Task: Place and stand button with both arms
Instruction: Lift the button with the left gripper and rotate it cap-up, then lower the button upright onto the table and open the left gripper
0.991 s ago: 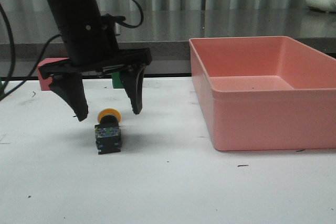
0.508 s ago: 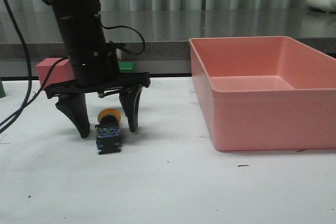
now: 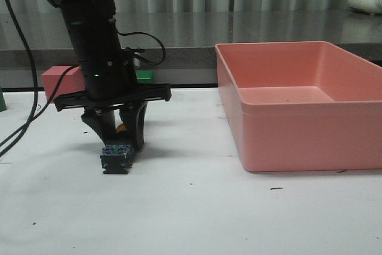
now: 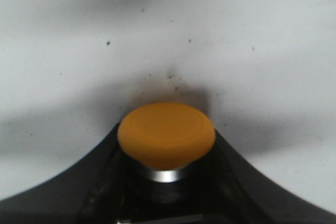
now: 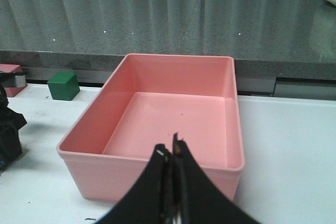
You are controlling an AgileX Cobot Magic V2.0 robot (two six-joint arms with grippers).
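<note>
The button (image 3: 116, 154) is being clamped by the left gripper (image 3: 118, 140) left of the pink bin (image 3: 298, 106) (yellow cap visible); the right gripper (image 5: 171, 153) is being kept closed, empty

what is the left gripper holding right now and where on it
The left gripper is shut on the button, its fingers clamping the body just behind the yellow cap. The right gripper is shut on nothing.
</note>
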